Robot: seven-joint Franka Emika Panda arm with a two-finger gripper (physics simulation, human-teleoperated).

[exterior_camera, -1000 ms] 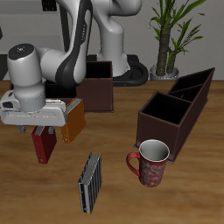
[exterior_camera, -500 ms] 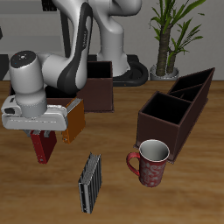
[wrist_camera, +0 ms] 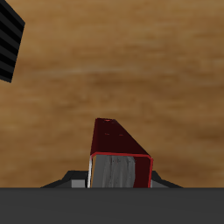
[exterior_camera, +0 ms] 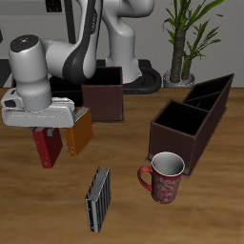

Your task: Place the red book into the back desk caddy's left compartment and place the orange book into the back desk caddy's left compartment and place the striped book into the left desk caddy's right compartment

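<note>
While clamped in the end effector (exterior_camera: 46, 133), red book (exterior_camera: 44, 148) directly beneath it, above the table (exterior_camera: 191, 210).

The red book (exterior_camera: 45, 147) is a deep crimson with a pale grey page edge in the wrist view (wrist_camera: 120, 166). Just beside it, toward the back desk caddy (exterior_camera: 105, 97), the orange book (exterior_camera: 78, 132) is a warm burnt orange. The striped book (exterior_camera: 98, 198), nearer the table's front edge than the orange book, has black and grey stripes. Both caddies, the back one and the left desk caddy (exterior_camera: 193, 124), are dark maroon-brown. Beside the left caddy, the mug (exterior_camera: 164, 178) is dark red with a speckled pattern and a white inside. The table (exterior_camera: 210, 205) is brown wood grain.
</note>
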